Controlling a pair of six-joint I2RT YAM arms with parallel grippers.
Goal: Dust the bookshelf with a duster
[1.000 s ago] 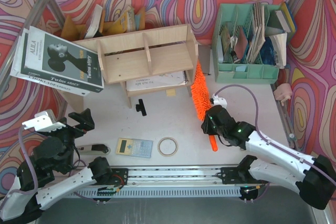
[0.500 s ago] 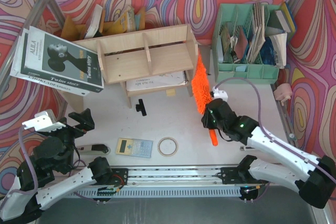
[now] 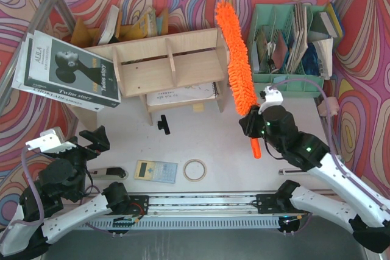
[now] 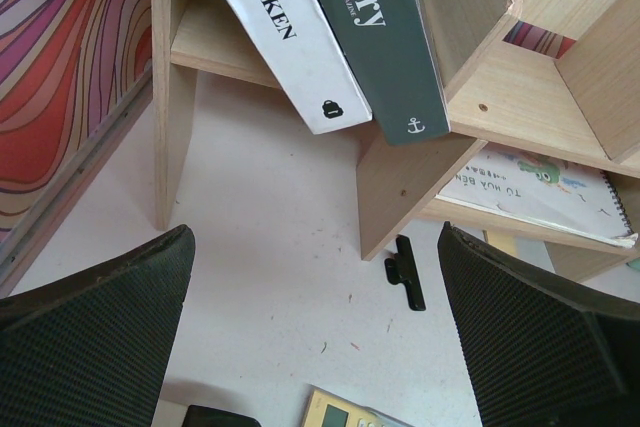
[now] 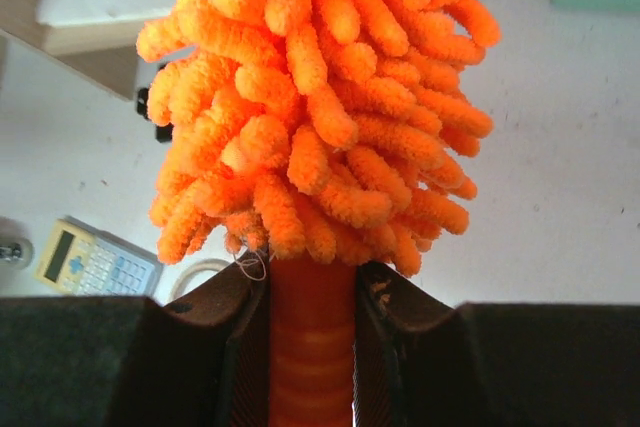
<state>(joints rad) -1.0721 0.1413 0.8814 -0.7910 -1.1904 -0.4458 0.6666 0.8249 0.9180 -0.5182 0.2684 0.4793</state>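
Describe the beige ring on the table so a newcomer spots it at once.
Start at the pale-wood bookshelf and come toward the near edge of the white table. Beside the calculator lies the ring: the only round, hollow thing there.

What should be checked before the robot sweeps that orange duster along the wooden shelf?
1. Grip: right hand shut on the duster handle: ok.
2. Duster lifted off the table, pointing up past the bookshelf at its right end: ok.
3. Fluff touching the wood: cannot tell.
4. Left hand open, empty, raised on the left side: ok.
5. Shelf free to sweep: books lean across its left end: not ok.
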